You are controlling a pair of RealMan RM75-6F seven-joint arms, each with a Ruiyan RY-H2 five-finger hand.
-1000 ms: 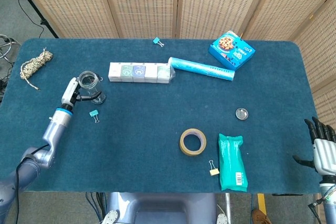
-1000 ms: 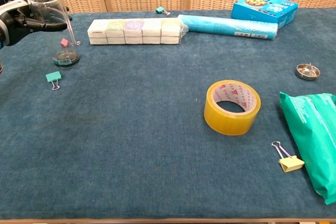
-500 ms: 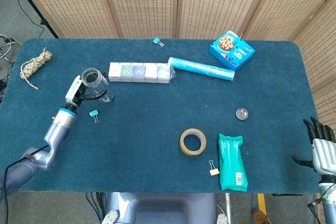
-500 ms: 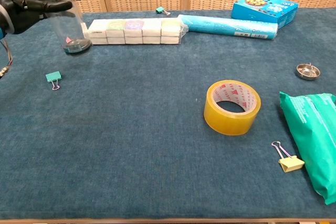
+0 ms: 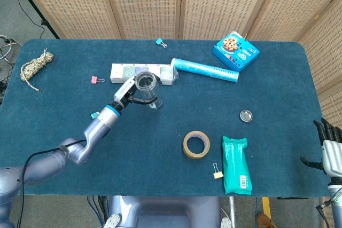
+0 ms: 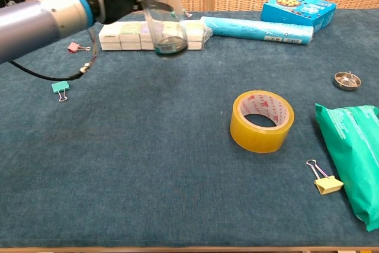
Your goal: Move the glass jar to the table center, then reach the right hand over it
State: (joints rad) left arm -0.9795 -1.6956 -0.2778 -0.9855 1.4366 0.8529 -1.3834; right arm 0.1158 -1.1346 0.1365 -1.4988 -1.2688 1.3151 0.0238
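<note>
Carried rightward since the earlier frame, glass jar (image 5: 147,87) remains grasped by left hand (image 5: 128,93), in front of box row (image 6: 124,35). Right hand (image 5: 330,150) idle, fingers apart, unchanged.

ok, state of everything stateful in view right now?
glass jar: lidless, held above the table
left hand: grips the jar
right hand: holds nothing, at the table's right edge
tape roll: lying flat
green packet: lying flat, looks sealed
cookie box: closed
yellow binder clip: on the table, clamping nothing
</note>
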